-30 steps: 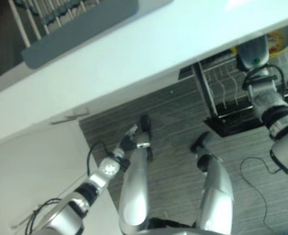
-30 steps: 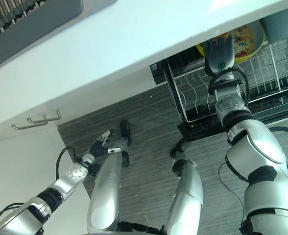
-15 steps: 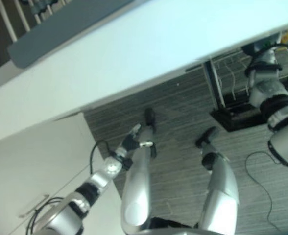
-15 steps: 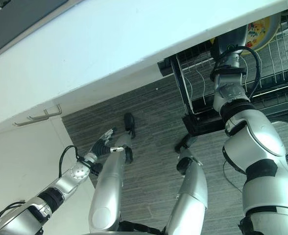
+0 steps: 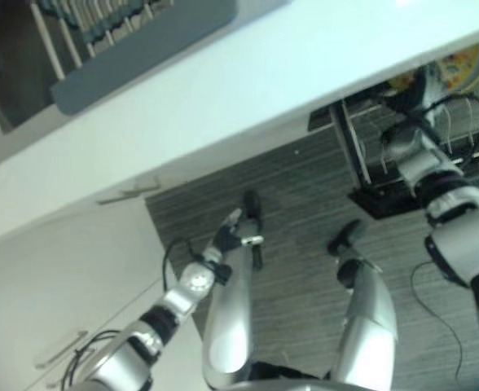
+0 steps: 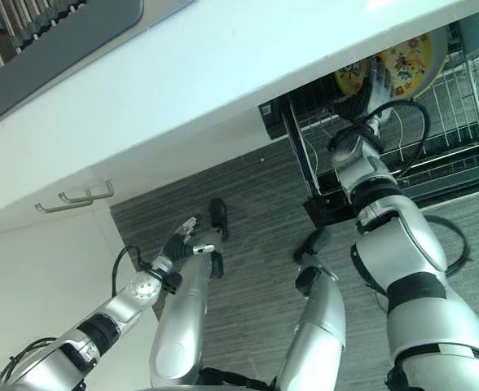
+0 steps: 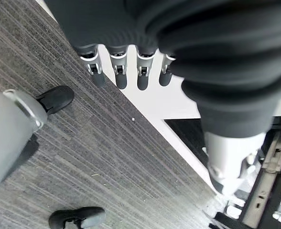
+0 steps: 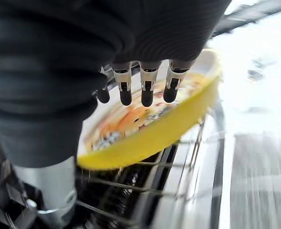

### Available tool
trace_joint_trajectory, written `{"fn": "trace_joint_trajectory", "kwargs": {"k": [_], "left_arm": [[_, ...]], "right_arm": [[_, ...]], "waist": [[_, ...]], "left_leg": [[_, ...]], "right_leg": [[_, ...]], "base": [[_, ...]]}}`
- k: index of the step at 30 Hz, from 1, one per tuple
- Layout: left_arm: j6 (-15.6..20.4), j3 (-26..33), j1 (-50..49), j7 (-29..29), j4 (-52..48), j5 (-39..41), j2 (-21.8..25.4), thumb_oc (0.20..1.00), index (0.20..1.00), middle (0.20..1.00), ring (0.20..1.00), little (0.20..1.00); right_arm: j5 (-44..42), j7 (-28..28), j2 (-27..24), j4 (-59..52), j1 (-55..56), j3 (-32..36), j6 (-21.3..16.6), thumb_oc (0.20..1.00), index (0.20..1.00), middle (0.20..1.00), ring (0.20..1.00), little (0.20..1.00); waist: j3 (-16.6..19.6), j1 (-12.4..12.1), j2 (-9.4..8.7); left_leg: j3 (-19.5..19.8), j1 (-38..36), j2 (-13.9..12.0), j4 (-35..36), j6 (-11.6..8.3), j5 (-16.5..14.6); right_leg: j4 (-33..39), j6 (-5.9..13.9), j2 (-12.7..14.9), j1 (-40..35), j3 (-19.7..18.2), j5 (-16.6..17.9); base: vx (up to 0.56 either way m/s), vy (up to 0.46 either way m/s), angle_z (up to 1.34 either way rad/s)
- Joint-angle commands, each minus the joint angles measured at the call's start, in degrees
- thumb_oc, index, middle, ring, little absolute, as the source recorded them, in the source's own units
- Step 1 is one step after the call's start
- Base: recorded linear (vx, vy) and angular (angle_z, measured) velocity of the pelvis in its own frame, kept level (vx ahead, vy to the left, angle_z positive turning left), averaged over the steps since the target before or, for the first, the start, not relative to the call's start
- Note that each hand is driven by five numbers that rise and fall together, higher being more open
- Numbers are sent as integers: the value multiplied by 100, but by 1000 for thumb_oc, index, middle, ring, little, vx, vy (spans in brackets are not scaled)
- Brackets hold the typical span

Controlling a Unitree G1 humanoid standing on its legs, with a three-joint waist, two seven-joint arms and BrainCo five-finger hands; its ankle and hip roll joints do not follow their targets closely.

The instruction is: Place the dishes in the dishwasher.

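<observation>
A white bench [image 5: 248, 73] crosses the upper part of the head views. On it, at the far left, sits a grey drying rack [image 5: 134, 37] with upright prongs. Under the bench a white cabinet [image 6: 36, 269] carries metal bar handles [image 6: 85, 195]. Grey striped floor [image 5: 296, 212] spreads beneath.

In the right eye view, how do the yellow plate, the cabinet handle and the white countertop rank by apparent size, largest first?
1. White countertop, by far the largest.
2. Yellow plate, partly hidden under the countertop edge and behind the right robot hand.
3. Cabinet handle, smallest; thin, though nearly as long as the plate's visible part.
</observation>
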State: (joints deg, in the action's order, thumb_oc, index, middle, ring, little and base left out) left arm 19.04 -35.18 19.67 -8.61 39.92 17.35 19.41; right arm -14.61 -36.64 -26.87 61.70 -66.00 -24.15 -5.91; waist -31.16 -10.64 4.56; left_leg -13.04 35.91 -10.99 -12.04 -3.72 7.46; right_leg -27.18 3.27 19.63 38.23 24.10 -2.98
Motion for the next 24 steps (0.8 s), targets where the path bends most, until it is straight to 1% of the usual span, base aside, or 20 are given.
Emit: {"fn": "trace_joint_trajectory", "kwargs": {"k": [1,2,3,4,5,6,7,10,11,14,15,18,19,22,24], "left_arm": [[-45,-122,-202,-3,32,30,-96,1000,1000,1000,1000,1000],[-78,-25,-234,17,195,9,-182,1000,1000,1000,1000,1000],[-73,25,-269,9,278,3,-210,1000,1000,1000,1000,1000],[-56,110,-331,27,386,8,-211,1000,1000,1000,1000,1000],[-55,171,-352,48,462,9,-224,1000,1000,1000,1000,1000],[-35,270,-415,76,604,23,-242,1000,1000,1000,1000,1000],[42,360,-483,116,725,26,-256,1000,1000,1000,1000,1000],[83,538,-588,253,982,-80,-324,1000,1000,1000,1000,1000],[145,632,-709,335,1160,-175,-375,1000,1000,1000,1000,1000],[145,702,-809,370,1276,-163,-409,1000,1000,1000,1000,1000],[114,773,-888,407,1386,-196,-428,1000,1000,1000,1000,1000],[132,829,-1047,404,1593,-294,-462,1000,1000,1000,1000,1000],[159,873,-1147,399,1729,-279,-470,1000,1000,1000,1000,1000],[214,1004,-1321,415,1965,-218,-504,1000,1000,1000,1000,1000],[194,1091,-1452,387,2043,-159,-548,1000,1000,1000,1000,1000]], "right_arm": [[-718,462,-29,-551,317,2,-1446,1000,1000,1000,1000,1000],[-872,652,55,-819,558,161,-1738,1000,1000,1000,1000,1000],[-979,807,101,-996,711,263,-1896,1000,1000,1000,1000,1000],[-887,897,154,-1264,935,406,-1943,1000,1000,1000,1000,1000],[-829,809,181,-1408,1070,459,-2052,1000,1000,1000,1000,1000],[-845,766,226,-1686,1338,623,-2267,1000,1000,1000,1000,1000],[-722,755,277,-1936,1504,745,-2658,1000,1000,1000,1000,1000],[-322,361,391,-2400,1909,974,-2907,1000,1000,1000,1000,1000],[114,61,447,-2589,2136,1046,-2972,1000,1000,1000,1000,1000],[333,-135,448,-2773,2304,1067,-2871,1000,1000,1000,1000,1000],[445,-319,423,-2898,2429,1071,-2766,1000,1000,1000,1000,1000],[429,-449,401,-2984,2629,1095,-2659,1000,1000,1000,1000,1000],[479,-573,383,-3022,2761,1095,-2504,1000,1000,1000,1000,1000],[467,-900,353,-3116,3128,1076,-2271,1000,1000,1000,1000,1000],[431,-1144,306,-3178,3489,1205,-2098,1000,1000,1000,1000,1000]], "waist": [[136,124,266],[136,183,249],[136,222,232],[136,275,199],[136,306,180],[136,365,141],[136,402,123],[136,480,82],[136,519,58],[136,546,27],[139,576,-2],[263,607,-56],[370,641,-93],[605,741,-185],[779,835,-248]], "left_leg": [[118,-258,-114,-107,-109,-512],[33,-506,-115,-135,-94,-546],[-6,-651,-120,-157,-92,-572],[-65,-873,-121,-180,-87,-605],[-93,-1015,-120,-178,-86,-611],[-117,-1315,-103,-186,-89,-639],[-133,-1543,-101,-165,-94,-649],[-176,-2099,-96,-114,-113,-672],[-217,-2477,-111,-64,-121,-687],[-243,-2724,-139,-47,-133,-699],[-259,-2894,-167,-40,-146,-711],[-302,-3052,-207,-2,-165,-717],[-344,-3143,-230,49,-172,-718],[-435,-3362,-251,238,-199,-689],[-490,-3512,-258,343,-202,-698]], "right_leg": [[66,412,-21,-250,-417,32],[-8,383,-16,-448,-435,-36],[-61,372,-10,-573,-438,-88],[-108,354,-6,-772,-429,-144],[-123,341,-3,-901,-422,-166],[-138,317,-4,-1198,-409,-217],[-117,296,-18,-1425,-391,-245],[15,249,-59,-2038,-318,-276],[126,219,-90,-2442,-267,-280],[233,196,-124,-2747,-246,-281],[298,187,-153,-2938,-250,-284],[422,167,-219,-3126,-263,-290],[505,161,-261,-3215,-284,-298],[819,175,-367,-3451,-333,-252],[1021,184,-424,-3608,-381,-213]], "base": [[-15,91,-11],[-18,71,-14],[-11,49,-15],[-5,15,-7],[0,0,0],[0,0,0],[25,-11,4],[54,-33,-1],[78,-36,-6],[77,-27,-5],[65,-37,-7],[53,-27,-7],[57,-13,-10],[65,-10,-10],[83,-18,-16]]}}
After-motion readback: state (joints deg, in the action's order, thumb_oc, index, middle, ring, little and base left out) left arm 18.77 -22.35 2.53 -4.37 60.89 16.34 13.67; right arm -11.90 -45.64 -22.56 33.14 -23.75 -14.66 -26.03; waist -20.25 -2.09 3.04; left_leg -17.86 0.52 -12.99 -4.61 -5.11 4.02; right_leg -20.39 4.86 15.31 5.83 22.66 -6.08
